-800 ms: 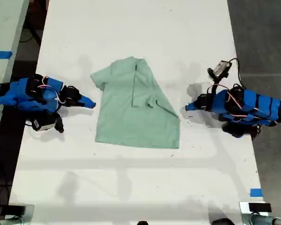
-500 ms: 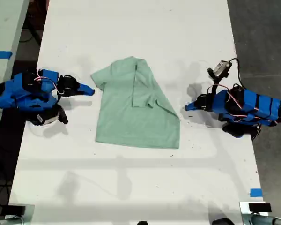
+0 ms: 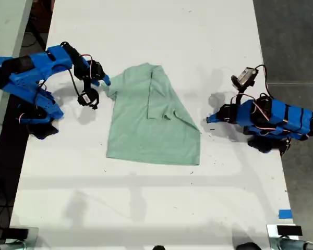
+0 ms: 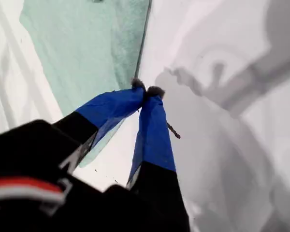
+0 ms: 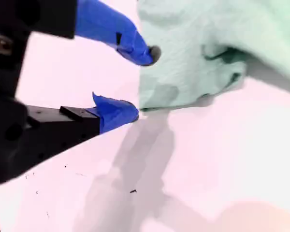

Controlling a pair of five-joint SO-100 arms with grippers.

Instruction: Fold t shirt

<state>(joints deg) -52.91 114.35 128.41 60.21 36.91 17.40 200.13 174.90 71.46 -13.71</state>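
My second claw [image 5: 144, 83] is wide open at the t shirt [image 3: 151, 117] sleeve, prob lining up a grab. My first claw [image 4: 146, 91] is clenched on nothing, parked nearby.

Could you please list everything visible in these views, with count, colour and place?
t shirt: one, pale mint green, partly folded, mid-table.
table: one, white, under everything.
blue tape: two pieces, one on the table's edge at the exterior view's lower right, one on the neighbouring surface at the upper left.
my first gripper: blue, shut, beside the shirt's edge at the exterior view's right.
my second gripper: blue, open, at the shirt's sleeve at the exterior view's left.
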